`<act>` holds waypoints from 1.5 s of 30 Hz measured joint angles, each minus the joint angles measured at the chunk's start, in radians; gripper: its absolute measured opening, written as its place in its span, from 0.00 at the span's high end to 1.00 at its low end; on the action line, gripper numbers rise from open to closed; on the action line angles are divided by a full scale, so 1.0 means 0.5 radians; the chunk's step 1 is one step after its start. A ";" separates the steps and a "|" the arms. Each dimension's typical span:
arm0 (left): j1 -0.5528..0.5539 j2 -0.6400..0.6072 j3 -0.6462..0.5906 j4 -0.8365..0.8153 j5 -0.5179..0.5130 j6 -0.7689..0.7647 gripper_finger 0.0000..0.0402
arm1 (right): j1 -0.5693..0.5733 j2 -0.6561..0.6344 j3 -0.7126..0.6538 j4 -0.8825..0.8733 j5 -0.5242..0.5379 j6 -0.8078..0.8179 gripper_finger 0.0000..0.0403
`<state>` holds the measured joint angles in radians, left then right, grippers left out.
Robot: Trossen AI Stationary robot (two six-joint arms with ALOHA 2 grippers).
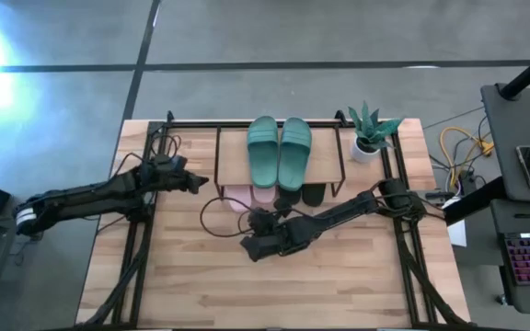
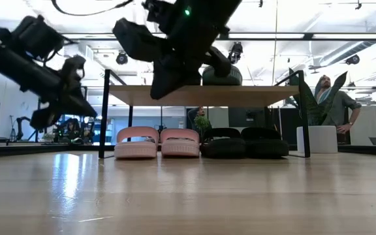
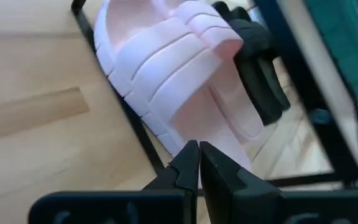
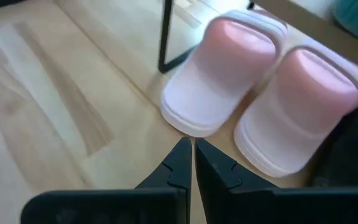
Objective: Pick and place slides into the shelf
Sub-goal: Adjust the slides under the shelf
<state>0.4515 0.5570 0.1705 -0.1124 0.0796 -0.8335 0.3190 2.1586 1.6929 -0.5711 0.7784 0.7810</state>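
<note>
The right end effector [image 1: 249,246] is seen fully closed with nothing between its fingers [image 4: 180,163]; it is held above the tabletop [image 1: 201,285], just in front of the shelf [image 1: 233,147], near the pink slides [image 1: 239,196]. In the right wrist view the closed fingertips are directed at the heel ends of the pink pair [image 4: 272,93], with a gap of bare wood between.

The left end effector [image 1: 201,181] is likewise closed and empty, raised beside the shelf's left side, its fingers [image 3: 188,163] pointed toward the pink slides [image 3: 185,74]. Contact with the shelf's black wire frame [image 3: 135,134] cannot be determined.

Slides relative to the shelf: the green pair [image 1: 280,150] is set side by side on the shelf's wooden top board [image 2: 201,95]. Under the board, the pink pair [image 2: 156,141] is placed at the left and the black pair [image 2: 243,142] at the right, the two pairs just beside each other, heels toward the front.

A potted plant [image 1: 370,131] is noted at the shelf's right rear corner. In the low view a person [image 2: 335,104] is visible in the room behind the shelf.
</note>
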 joint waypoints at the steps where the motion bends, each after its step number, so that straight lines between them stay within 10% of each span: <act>1: 0.000 0.040 -0.041 0.099 -0.006 -0.042 1.00 | 0.005 0.000 0.010 0.003 0.000 -0.027 0.97; 29: 0.002 1.535 -0.066 1.513 -0.242 -0.362 1.00 | -0.013 0.005 -0.157 0.476 -0.156 -0.256 0.97; 45: 0.121 1.712 -0.041 1.805 -0.239 -0.354 1.00 | -0.064 0.006 -0.230 0.543 -0.262 -0.256 0.97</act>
<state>0.5117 1.4131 0.1501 0.7902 -0.0399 -1.0102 0.2873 2.1616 1.5780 -0.2995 0.6476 0.6533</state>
